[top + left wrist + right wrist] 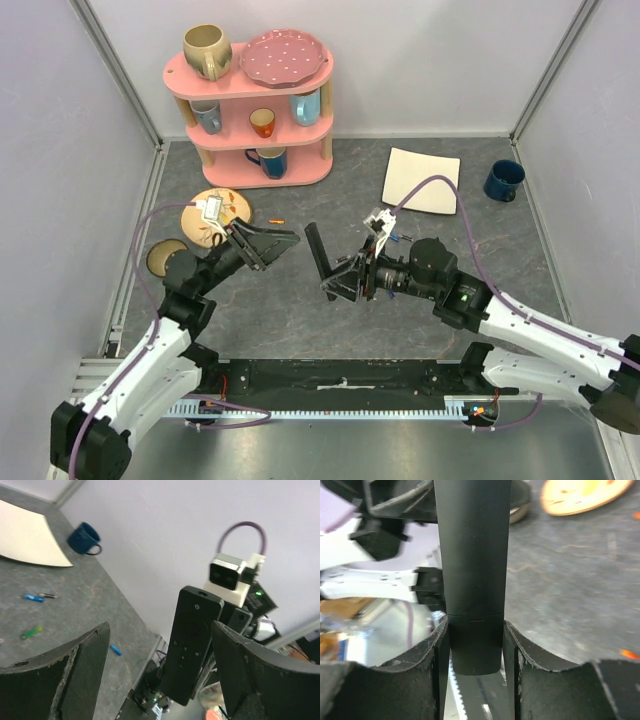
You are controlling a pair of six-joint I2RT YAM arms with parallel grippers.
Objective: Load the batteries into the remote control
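Observation:
The remote control (320, 258), a slim black bar, is held up off the table with its lower end between the fingers of my right gripper (345, 280), which is shut on it. In the right wrist view the remote control (472, 555) rises straight out of my right gripper (475, 630). My left gripper (270, 243) stands open just left of it, not touching. The left wrist view has the remote control (192, 645), button side facing, between the wide-apart fingers of my left gripper (159, 627). Small batteries lie loose on the table: blue (33, 598), green (31, 632), blue (116, 650).
A pink shelf (250, 100) with mugs and a plate stands at the back. A white square plate (422, 180) and a blue mug (503, 180) sit at the back right. A wooden disc (216, 215) lies by the left arm, with an orange battery (275, 218) beside it.

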